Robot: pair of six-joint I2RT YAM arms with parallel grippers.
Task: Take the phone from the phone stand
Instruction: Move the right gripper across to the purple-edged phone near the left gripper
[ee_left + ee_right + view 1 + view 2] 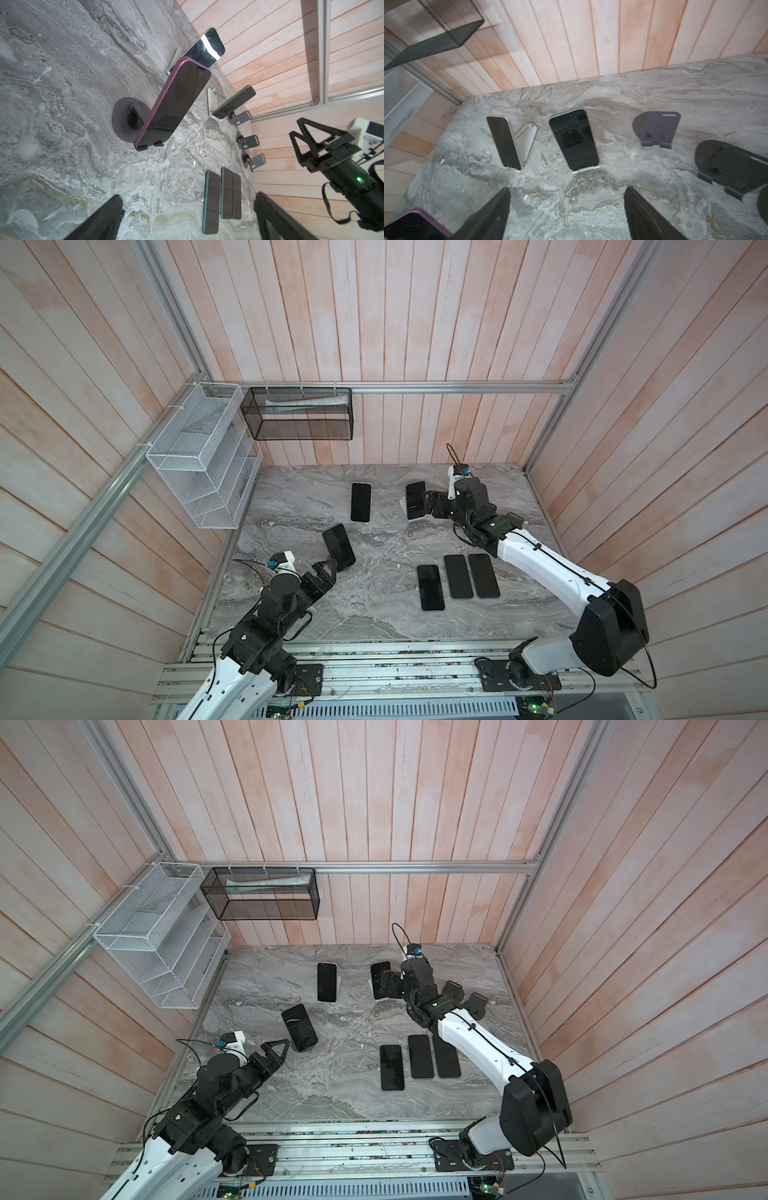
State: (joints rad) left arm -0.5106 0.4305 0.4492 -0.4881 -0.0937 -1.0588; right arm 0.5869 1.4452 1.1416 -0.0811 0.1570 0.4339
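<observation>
Six phones on the marble tabletop [374, 622]: three propped on stands, three lying flat.

Propped:
- purple phone [338, 545] on a dark round-base stand [122, 116], left of centre
- silver-edged phone [360, 502] on a silver stand [527, 141], back centre
- teal-edged phone [415, 499] on a white stand [212, 101], back, right of centre

The flat phones [458, 576] lie side by side at front right, screens up, long axes front to back. Three empty dark stands [249, 142] sit in a line right of the teal-edged phone, mostly hidden under the right arm in the top left view, but two of them show in the top right view.

Teal-edged phone: long axis front to back, leaning back, top edge toward the rear wall, bottom edge in the stand's lip, screen facing front.

Purple phone: long axis diagonal, top end back-left, lower end front-right in the stand's two lips, screen facing front-right.

Left gripper [331, 565]: fingers spread wide, nothing between them. It points at the purple phone's lower end and is clear of it in the left wrist view.

Right gripper [566, 188]: fingers wide apart and empty. It faces the teal-edged phone's screen and stops short of it. In both top views it sits just beside that phone's right edge.

Room: bare marble front centre, and between the purple phone and the flat phones. The teal-edged phone stands near the rear wall, with the silver-edged phone to its left and a clear gap between them.
</observation>
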